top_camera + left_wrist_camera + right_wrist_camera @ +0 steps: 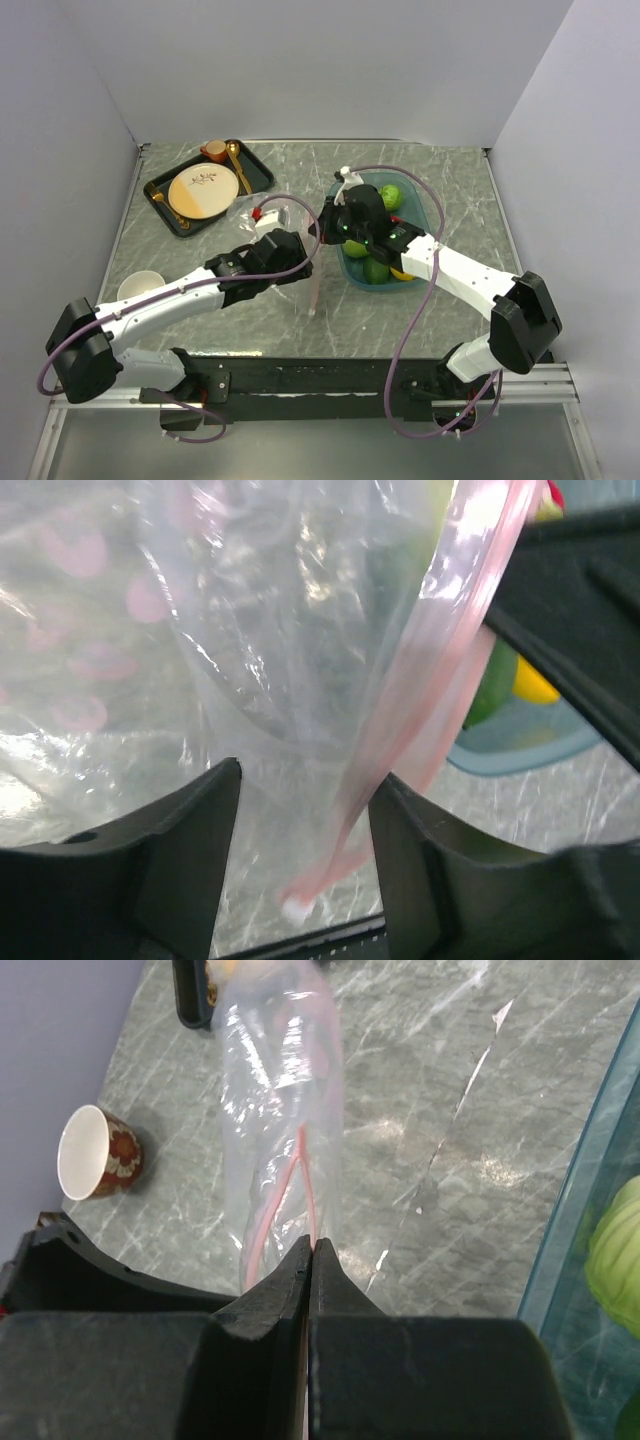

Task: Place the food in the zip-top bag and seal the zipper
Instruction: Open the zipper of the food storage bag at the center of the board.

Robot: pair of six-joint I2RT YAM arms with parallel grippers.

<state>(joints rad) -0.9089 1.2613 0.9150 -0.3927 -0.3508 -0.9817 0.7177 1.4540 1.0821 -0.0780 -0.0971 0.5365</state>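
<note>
The clear zip-top bag (275, 215) hangs between my two grippers, left of the teal tub (432, 210). Something small and red (258, 213) shows at its far edge. My right gripper (312, 1247) is shut on the bag's pink zipper (300, 1175); in the top view it (325, 225) is at the tub's left rim. My left gripper (296, 250) is open. In the left wrist view the zipper (440, 680) runs down between its fingers (195, 850), untouched. Green round fruits (390, 196) and a yellow lemon (402, 273) lie in the tub.
A black tray (257, 172) with a plate (203, 190), an orange cup and a gold spoon stands at the back left. A white-lined cup (140, 285) sits near the left edge, also in the right wrist view (95, 1150). The tub (520, 745) is close on the right.
</note>
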